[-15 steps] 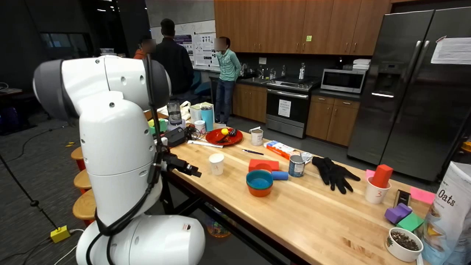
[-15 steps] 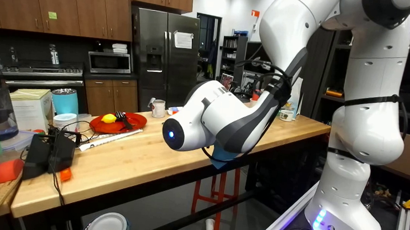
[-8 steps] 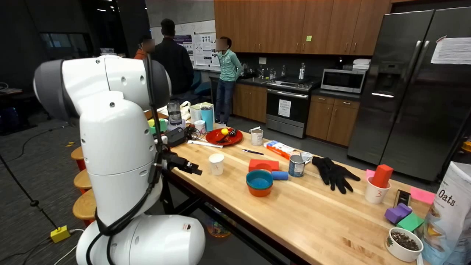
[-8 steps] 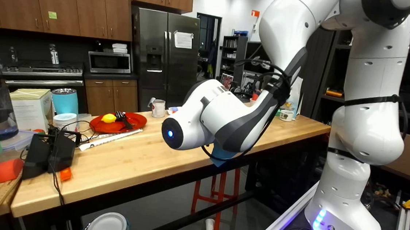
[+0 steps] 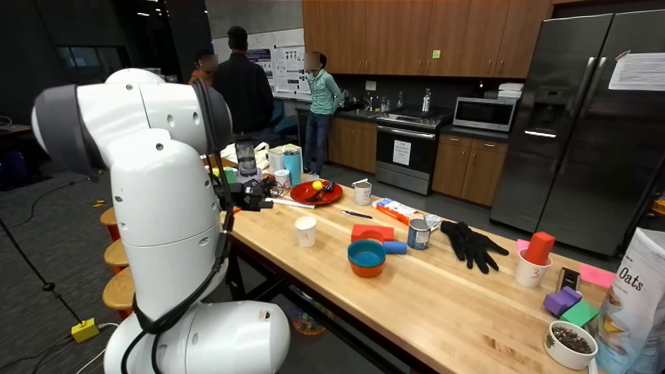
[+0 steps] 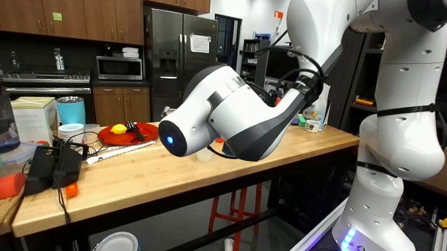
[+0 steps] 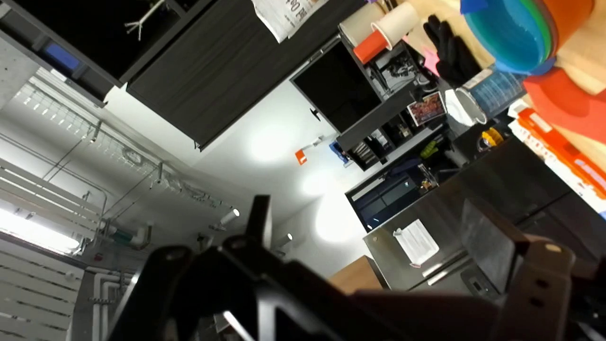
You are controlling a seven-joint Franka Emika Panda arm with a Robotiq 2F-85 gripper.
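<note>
My gripper (image 7: 377,232) is open and empty, its two fingers wide apart in the wrist view. In an exterior view the gripper (image 5: 258,198) is raised at the near long edge of the wooden table, pointing roughly level along it; in another it is hidden behind the wrist. Nearest is a white paper cup (image 5: 306,231), apart from the fingers. Beyond it stand nested bowls (image 5: 367,258), teal inside and orange outside, also in the wrist view (image 7: 509,35). A red block (image 5: 372,232), a blue cylinder (image 5: 396,248) and a can (image 5: 419,235) are beside the bowls.
A red plate (image 6: 149,132) holds a lemon and black utensils. Black gloves (image 5: 473,244), a cup with a red block (image 5: 538,249) and an oats bag (image 5: 626,301) lie farther along the table. Black devices with cables (image 6: 54,166) sit near the table's end. People stand in the background.
My gripper has risen and moved back toward the plate's end of the table, now pointing more level. The wrist has shifted up and left in an exterior view. The table objects have not moved.
</note>
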